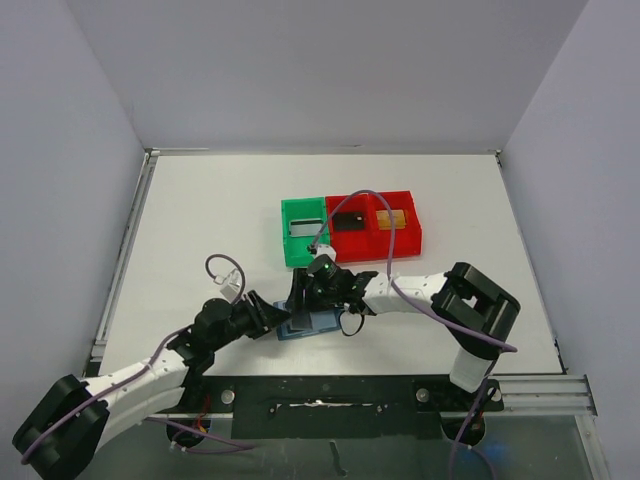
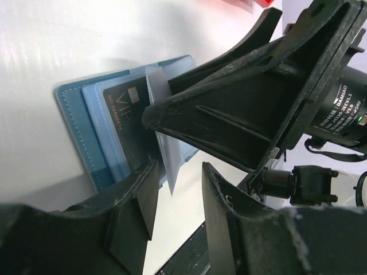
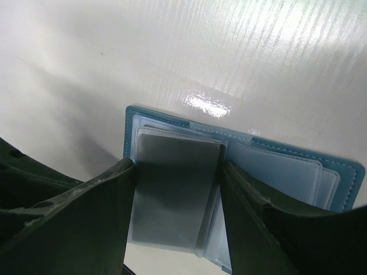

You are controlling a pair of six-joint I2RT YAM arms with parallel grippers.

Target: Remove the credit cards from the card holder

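From above, the open blue card holder [image 1: 305,327] lies on the white counter [image 1: 200,220] near the arm bases, with the left gripper [image 1: 272,315] at its left edge and the right gripper [image 1: 318,292] over it. A green bin [image 1: 300,255] and a red bin [image 1: 350,245] sit just beyond.

The left wrist view shows the left gripper [image 2: 178,195] spread at the holder's near edge, and a dark card [image 2: 123,123] in a sleeve.

In the right wrist view, the right gripper [image 3: 178,189] pinches a sleeve of the holder [image 3: 175,166] by both side edges.

Top view: high, rearward, looking down over whole tabletop [image 1: 200,220]; both wrist views: close, low, sharing the blue card holder [image 2: 85,123].
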